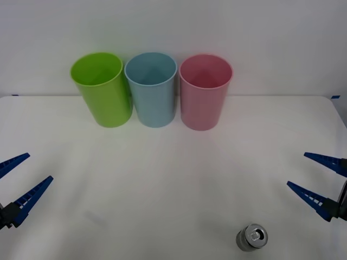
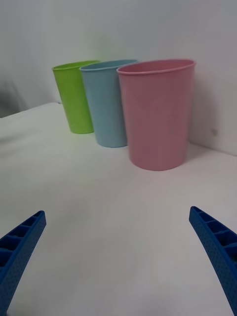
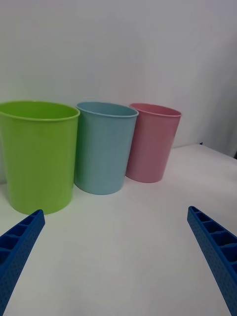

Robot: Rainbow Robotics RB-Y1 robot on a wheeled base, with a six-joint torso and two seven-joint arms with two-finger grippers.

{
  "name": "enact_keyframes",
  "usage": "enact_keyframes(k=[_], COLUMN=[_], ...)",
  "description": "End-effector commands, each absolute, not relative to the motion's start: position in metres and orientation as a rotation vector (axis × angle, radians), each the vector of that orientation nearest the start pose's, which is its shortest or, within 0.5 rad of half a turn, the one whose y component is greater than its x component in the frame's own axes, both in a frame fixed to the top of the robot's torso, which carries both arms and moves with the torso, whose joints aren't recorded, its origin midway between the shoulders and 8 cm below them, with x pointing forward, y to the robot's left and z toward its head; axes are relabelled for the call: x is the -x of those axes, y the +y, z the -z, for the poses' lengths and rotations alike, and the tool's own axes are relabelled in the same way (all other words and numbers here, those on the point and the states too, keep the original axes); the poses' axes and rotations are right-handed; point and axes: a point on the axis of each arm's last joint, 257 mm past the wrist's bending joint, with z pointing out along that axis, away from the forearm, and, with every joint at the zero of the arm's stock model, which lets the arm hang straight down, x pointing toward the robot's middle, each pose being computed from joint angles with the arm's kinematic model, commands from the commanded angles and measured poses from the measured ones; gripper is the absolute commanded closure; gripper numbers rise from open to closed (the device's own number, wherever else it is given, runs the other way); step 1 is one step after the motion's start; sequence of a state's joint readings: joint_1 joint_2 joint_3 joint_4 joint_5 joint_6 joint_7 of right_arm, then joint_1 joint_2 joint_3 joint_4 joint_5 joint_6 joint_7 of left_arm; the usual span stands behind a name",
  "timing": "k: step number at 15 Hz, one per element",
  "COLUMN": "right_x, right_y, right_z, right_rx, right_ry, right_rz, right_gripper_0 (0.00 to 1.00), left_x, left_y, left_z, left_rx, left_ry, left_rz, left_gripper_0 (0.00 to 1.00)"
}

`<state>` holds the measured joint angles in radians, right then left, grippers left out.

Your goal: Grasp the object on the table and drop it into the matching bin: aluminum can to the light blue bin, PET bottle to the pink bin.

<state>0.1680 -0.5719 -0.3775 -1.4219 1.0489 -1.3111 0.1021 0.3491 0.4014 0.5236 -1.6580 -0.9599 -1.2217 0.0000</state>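
Silver aluminum can (image 1: 252, 238) stands upright at the table's (image 1: 173, 184) near edge, about five o'clock from centre. Your right gripper (image 1: 320, 179), fingers spread wide, hangs nearer, with the can at its eight o'clock. The left gripper (image 1: 16, 187) waits spread wide at the opposite side. Bare tabletop leads toward twelve o'clock to the light blue bin (image 1: 152, 89), between lime green cup (image 1: 102, 89) and pink bin (image 1: 205, 91).
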Motion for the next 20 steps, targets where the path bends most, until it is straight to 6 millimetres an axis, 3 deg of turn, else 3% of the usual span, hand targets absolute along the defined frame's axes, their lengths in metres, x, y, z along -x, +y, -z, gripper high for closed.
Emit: enact_keyframes(k=[1, 10, 14, 17, 20], right_x=[-0.367, -0.329, -0.327, -0.322, -0.312], right_y=[-0.318, -0.331, -0.339, -0.339, -0.327], right_z=[0.225, 0.244, 0.254, 0.264, 0.277], right_rx=[0.800, 1.027, 1.087, 1.122, 1.161], right_ry=[1.547, 1.602, 1.634, 1.654, 1.654], right_rz=[-0.635, -0.698, -0.658, -0.650, -0.685], right_gripper_0=[0.00, 0.00, 0.00, 0.00, 0.00], left_x=[-0.342, -0.342, -0.342, -0.342, -0.342], left_y=[0.330, 0.330, 0.330, 0.330, 0.330], left_z=[0.169, 0.169, 0.169, 0.169, 0.169], left_rx=[-0.465, -0.465, -0.465, -0.465, -0.465], left_ry=[1.441, 1.441, 1.441, 1.441, 1.441], left_rz=[0.567, 0.567, 0.567, 0.567, 0.567], left_gripper_0=[0.00, 0.00, 0.00, 0.00, 0.00])
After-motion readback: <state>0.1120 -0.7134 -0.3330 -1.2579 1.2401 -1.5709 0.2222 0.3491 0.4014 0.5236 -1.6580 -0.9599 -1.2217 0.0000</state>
